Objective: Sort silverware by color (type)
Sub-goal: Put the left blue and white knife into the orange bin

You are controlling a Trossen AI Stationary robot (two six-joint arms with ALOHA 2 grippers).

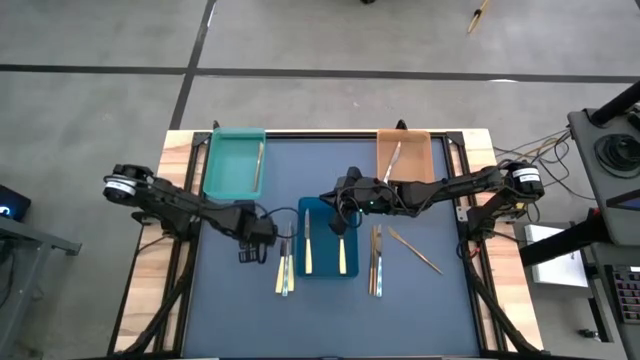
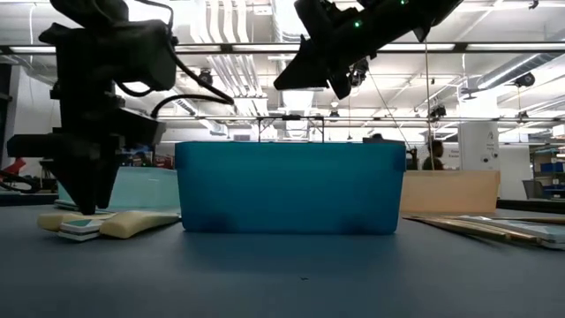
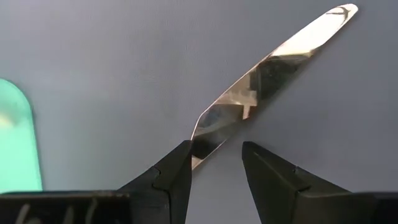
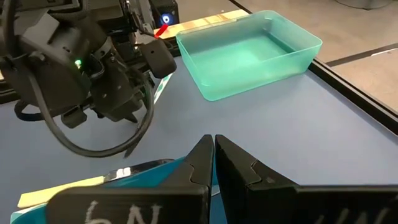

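my left claw (image 1: pixel 262 247) is low over the dark counter (image 1: pixel 440 310), just left of the blue tray (image 1: pixel 327 272), its fingers (image 3: pixel 177 177) spread a little either side of the reflective blade of a knife (image 3: pixel 261 78) lying flat on the counter. one finger touches the blade's edge; the other stands just clear of it. right beside that claw lie a few utensils (image 1: pixel 285 268), cream-yellow and pale-blue handled, side by side and pointing near to far.

my right claw (image 1: pixel 342 222) hangs above the far end of the blue tray, its fingers (image 4: pixel 200 163) pressed together with nothing between them. two cream-yellow pieces (image 1: pixel 342 256) lie lengthwise in that tray.

to the right of the blue tray sits another cluster of silverware (image 1: pixel 376 260), and a gold-tan piece (image 1: pixel 415 250) lies aslant farther right. the teal tray (image 1: pixel 222 165) at the far left has one slim utensil against its right wall, and the orange tray (image 1: pixel 418 160) at the far right holds one silvery piece (image 1: pixel 392 160).
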